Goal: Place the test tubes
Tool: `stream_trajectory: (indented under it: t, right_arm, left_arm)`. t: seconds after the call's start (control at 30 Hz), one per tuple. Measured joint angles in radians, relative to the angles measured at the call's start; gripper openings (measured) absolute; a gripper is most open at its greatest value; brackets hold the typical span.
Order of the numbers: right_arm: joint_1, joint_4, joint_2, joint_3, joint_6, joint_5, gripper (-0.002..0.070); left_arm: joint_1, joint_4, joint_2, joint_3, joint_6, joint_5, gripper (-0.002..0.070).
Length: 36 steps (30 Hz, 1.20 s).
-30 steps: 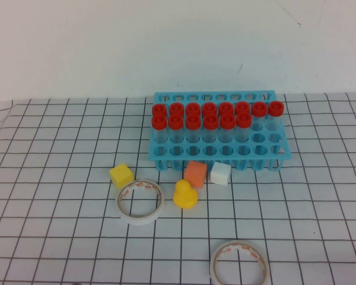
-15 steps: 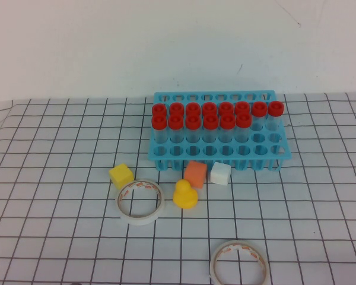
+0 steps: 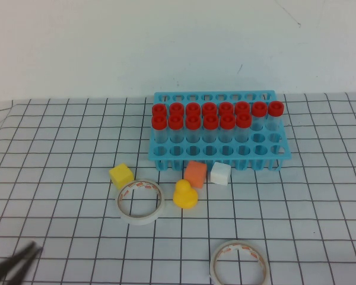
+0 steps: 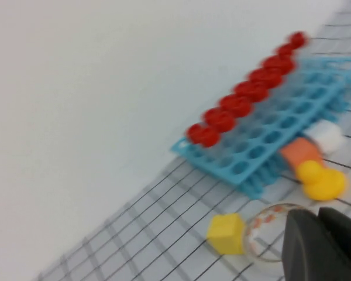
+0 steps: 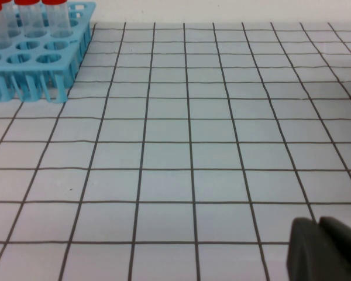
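1. Test tubes (image 3: pixel 209 116) with red caps stand upright in the blue rack (image 3: pixel 219 155), far and just right of centre on the gridded tabletop (image 3: pixel 59 154); none lies loose.
2. The left gripper (image 3: pixel 31 252) sits at the near left corner, fingers together and empty; the tubes lie far and to its right, beyond a tape roll (image 3: pixel 141 202) and yellow duck (image 3: pixel 184 195).
3. The right gripper (image 5: pixel 317 225), fingers together too, hangs near and right of the rack; which arm is nearer I cannot judge.
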Motion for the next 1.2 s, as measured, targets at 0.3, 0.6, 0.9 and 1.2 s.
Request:
stream_trajectory:
  t: [0.3, 0.6, 0.9, 1.2]
  right_arm:
    - [0.000, 0.000, 0.000, 0.000, 0.000, 0.000, -0.0001]
    - [0.000, -0.002, 0.000, 0.000, 0.000, 0.000, -0.0001]
    - [0.000, -0.002, 0.000, 0.000, 0.000, 0.000, -0.0001]
    - [0.000, -0.002, 0.000, 0.000, 0.000, 0.000, -0.0001]
  left_arm:
    - [0.000, -0.795, -0.124, 0.000, 0.718, 0.240, -0.0001]
    - [0.005, -1.331, -0.296, 0.022, 1.365, 0.356, -0.0001]
    - [0.173, -1.443, -0.296, 0.153, 1.299, 0.207, -0.0001]
    - [0.324, -1.458, -0.299, 0.153, 1.070, 0.260, -0.0001]
